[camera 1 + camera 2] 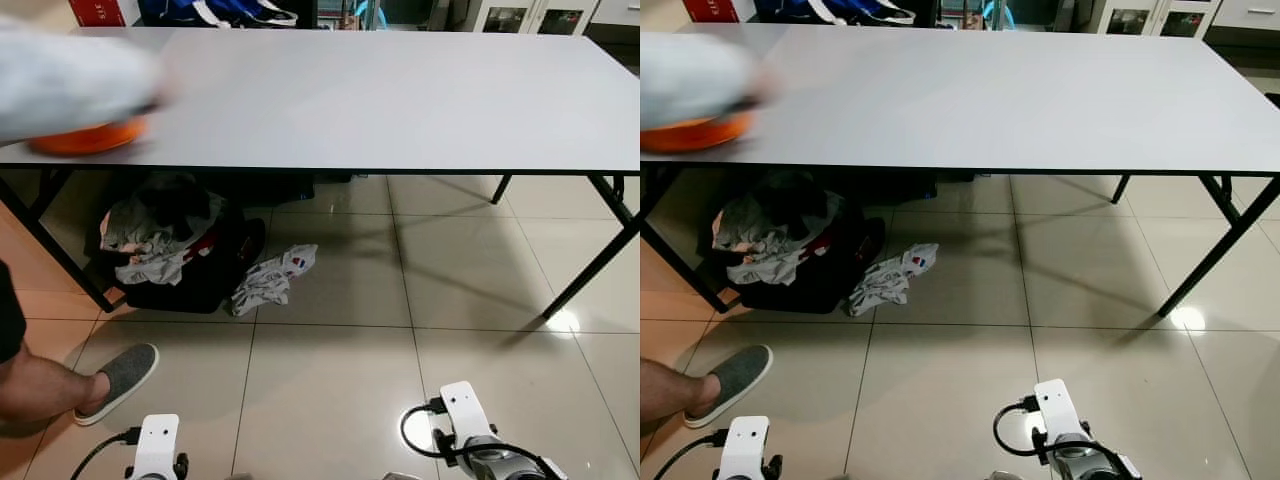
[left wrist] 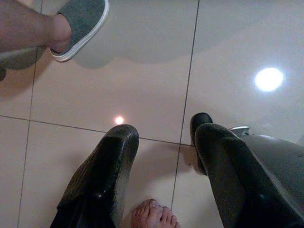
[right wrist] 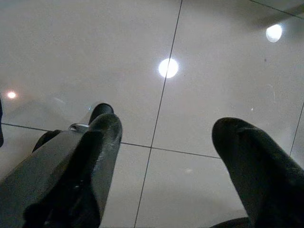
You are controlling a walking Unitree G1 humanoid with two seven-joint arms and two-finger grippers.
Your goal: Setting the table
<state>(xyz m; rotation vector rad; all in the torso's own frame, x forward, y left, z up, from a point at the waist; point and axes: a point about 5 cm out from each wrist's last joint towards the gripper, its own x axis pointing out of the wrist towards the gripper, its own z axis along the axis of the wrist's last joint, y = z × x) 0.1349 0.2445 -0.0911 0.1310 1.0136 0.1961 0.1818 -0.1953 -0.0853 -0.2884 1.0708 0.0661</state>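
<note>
The table [image 1: 400, 100] stands ahead, an orange dish [image 1: 88, 138] at its left end, nearer the left gripper [image 2: 161, 156]; both it and the right gripper [image 3: 164, 142] hang wide, empty.

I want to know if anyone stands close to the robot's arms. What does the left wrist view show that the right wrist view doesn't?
Left wrist view: a person's leg in a grey slip-on shoe with a white sole, and bare toes close to the left gripper.
Right wrist view: the right gripper and a bright round lamp reflection, with no person.
Both: open black fingers holding nothing, hanging above the glossy beige tiled floor with its grout lines.
</note>
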